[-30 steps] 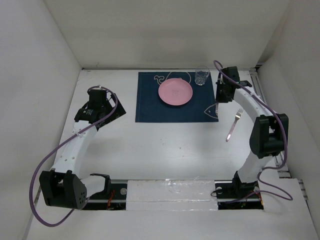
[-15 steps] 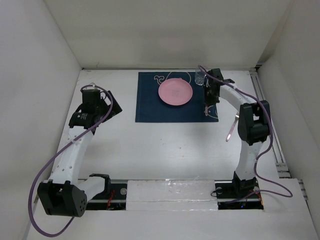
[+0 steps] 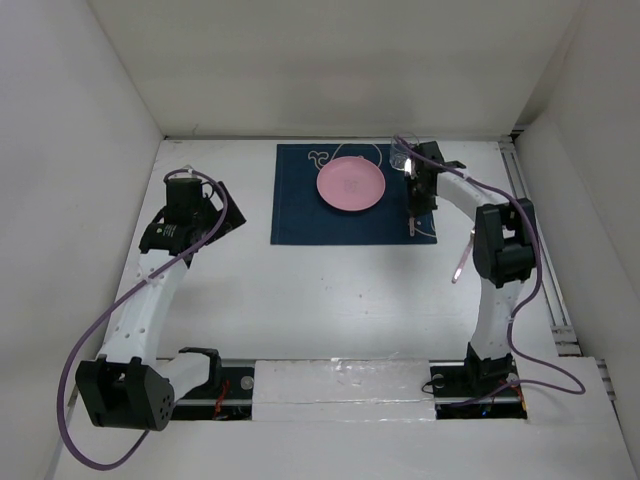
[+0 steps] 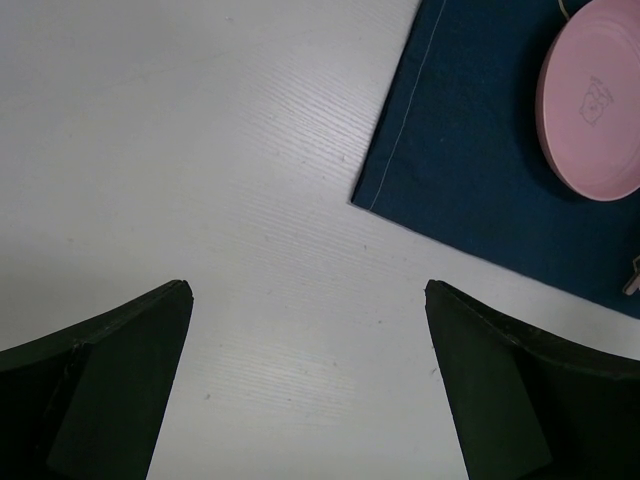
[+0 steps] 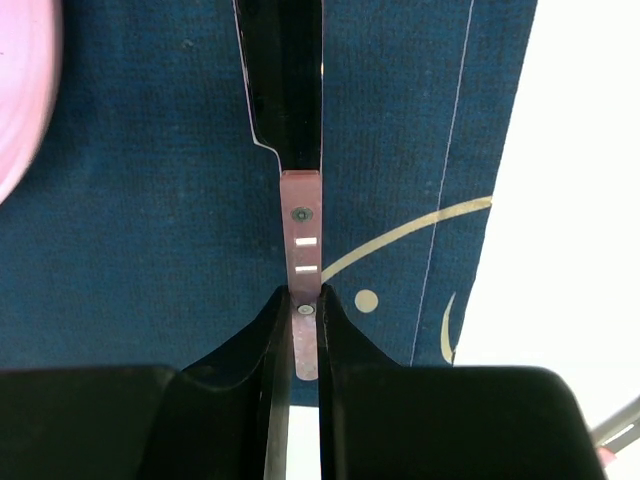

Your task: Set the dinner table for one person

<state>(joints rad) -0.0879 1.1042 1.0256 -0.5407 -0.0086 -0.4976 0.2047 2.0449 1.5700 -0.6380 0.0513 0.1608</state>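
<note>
On the white dinner table [image 3: 330, 290] lies a navy placemat [image 3: 300, 215] with a pink plate [image 3: 350, 184] at its middle. A clear glass [image 3: 400, 155] stands at the mat's back right corner, partly hidden by the right arm. My right gripper [image 5: 305, 305] is shut on the pink handle of a knife [image 5: 303, 240]. The knife's blade points away over the mat's right strip, between the plate [image 5: 20, 100] and the mat's edge. A fork [image 3: 465, 250] lies on the bare table right of the mat. My left gripper [image 4: 308, 290] stands open and empty over the table left of the mat [image 4: 480, 170].
White panels wall the table on the left, back and right. The right arm's elbow [image 3: 500, 245] hangs above the fork. A purple cable loops off each arm. The arm bases sit on a rail at the near edge.
The right gripper has carried the knife leftward from beyond the mat's right edge to over the mat's right strip. The left arm has barely moved, still open.
</note>
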